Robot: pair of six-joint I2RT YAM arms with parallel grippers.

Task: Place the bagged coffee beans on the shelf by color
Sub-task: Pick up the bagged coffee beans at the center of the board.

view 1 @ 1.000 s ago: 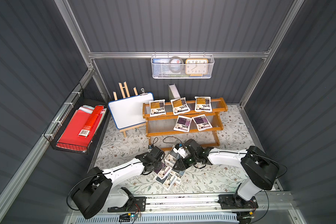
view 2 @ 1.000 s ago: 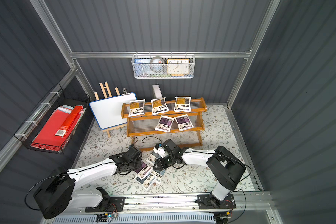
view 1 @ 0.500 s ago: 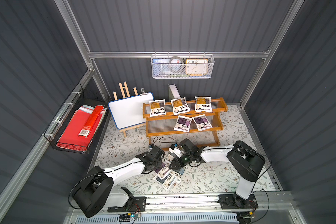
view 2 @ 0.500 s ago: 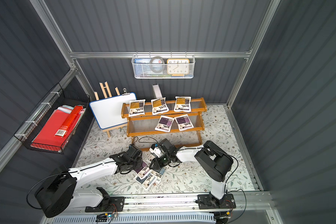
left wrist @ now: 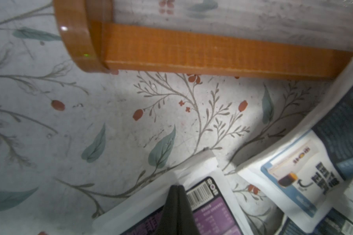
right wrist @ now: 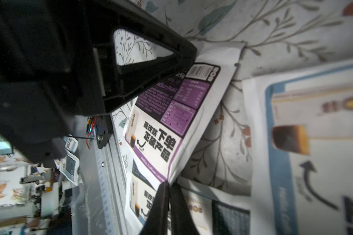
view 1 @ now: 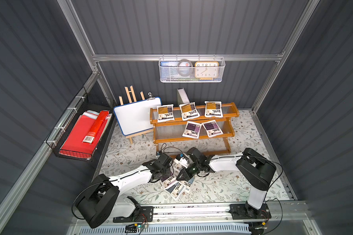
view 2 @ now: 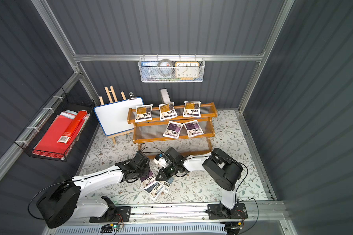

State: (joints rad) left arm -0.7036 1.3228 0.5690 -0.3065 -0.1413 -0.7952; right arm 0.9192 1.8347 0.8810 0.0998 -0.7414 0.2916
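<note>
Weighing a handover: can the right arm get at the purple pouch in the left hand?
Probably yes. The right hand looks shut on a free corner of the purple pouch, while the left hand pinches its barcode end.

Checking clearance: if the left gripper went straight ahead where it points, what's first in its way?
Probably the purple pouch beneath the shut left gripper, then floral mat; the bottom rail of the shelf lies beyond, depth unclear.
</note>
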